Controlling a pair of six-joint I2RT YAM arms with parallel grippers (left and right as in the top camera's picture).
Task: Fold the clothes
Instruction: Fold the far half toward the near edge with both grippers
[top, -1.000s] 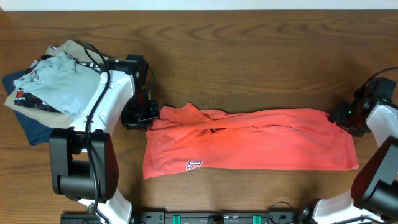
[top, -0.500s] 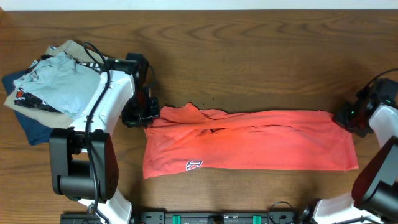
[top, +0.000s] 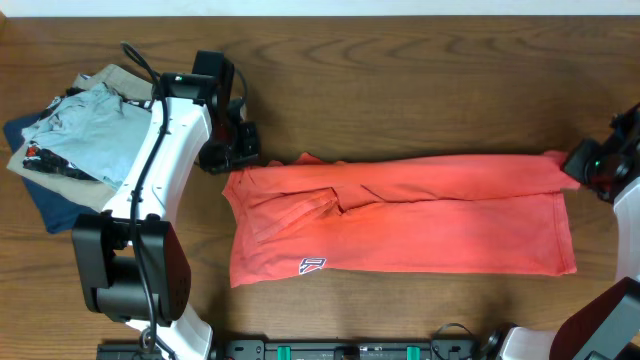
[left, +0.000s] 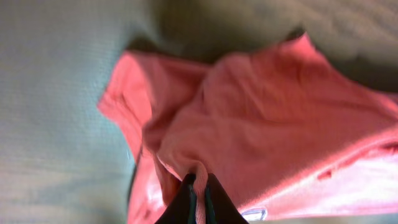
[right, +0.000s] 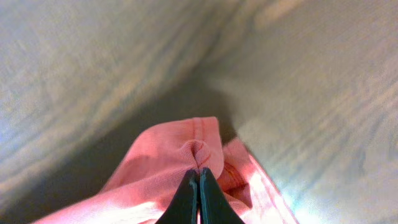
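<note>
1. Left gripper (left: 198, 200): my jaws are fully closed on a pinch of coral cloth at the far left corner of the T-shirt (top: 420, 235). A ridge of fabric bulges just past the tips.

2. Right gripper (right: 199, 185): my jaws are fully closed on the T-shirt's far right corner, with a small fold of hem standing up at the tips. A second ago these jaws stood part open beside that corner. They have now shut on it.

3. Change: both grippers have drawn away from the T-shirt's near edge and apart from each other. The far edge, slack and rumpled a second ago, now runs almost straight between the two grips. Shadow under both corners suggests they are raised off the table (top: 400, 80).

4. Position: the T-shirt lies as a long band across the table, with its near edge flat and the logo patch (top: 312, 266) by the near left corner.

5. Meaning: I judge that the two-corner grasp is complete and the cloth is tensioned, ready for the far edge to be carried over the near edge. Unequal pull would skew the fold.

6. The stack of folded garments (top: 70, 150) lies well left of the T-shirt and does not touch it.
</note>
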